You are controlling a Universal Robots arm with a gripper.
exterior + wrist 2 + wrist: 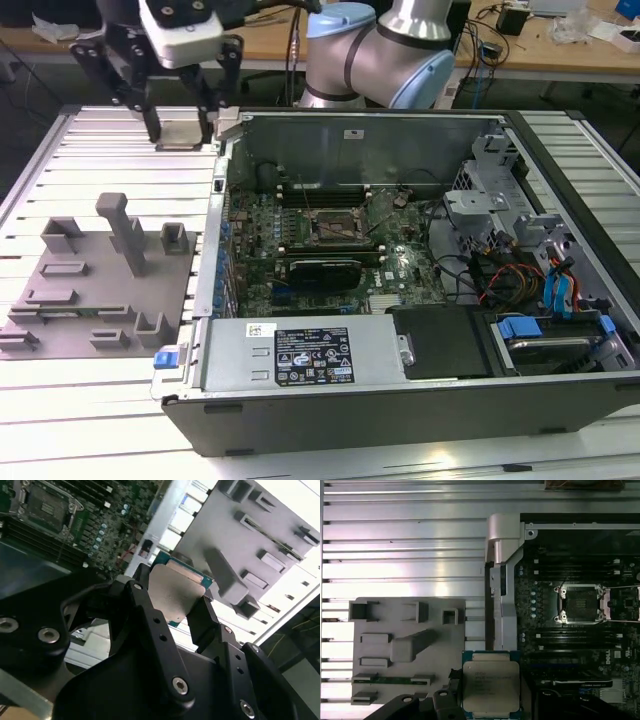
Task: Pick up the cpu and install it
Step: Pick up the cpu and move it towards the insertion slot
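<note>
The cpu (182, 131), a small square chip with a pale silver top, hangs above the slatted table at the back, on the exterior view's left. My gripper (182, 138) is shut on it, a black finger (154, 122) on each side. In the second wrist view the cpu (175, 590) sits tilted between the two fingers (141, 600), its green edge showing. The first wrist view has the cpu (491, 684) with its lid facing the camera. The dark cpu socket (333, 228) (581, 603) lies uncovered on the motherboard inside the open computer case, well apart from the chip.
A grey fixture plate (100, 285) (405, 645) with upright posts lies on the table beside the case. The case wall (212, 250) stands between my gripper and the motherboard (300, 250). Drive cages and cables (520, 270) crowd the case on the exterior view's right.
</note>
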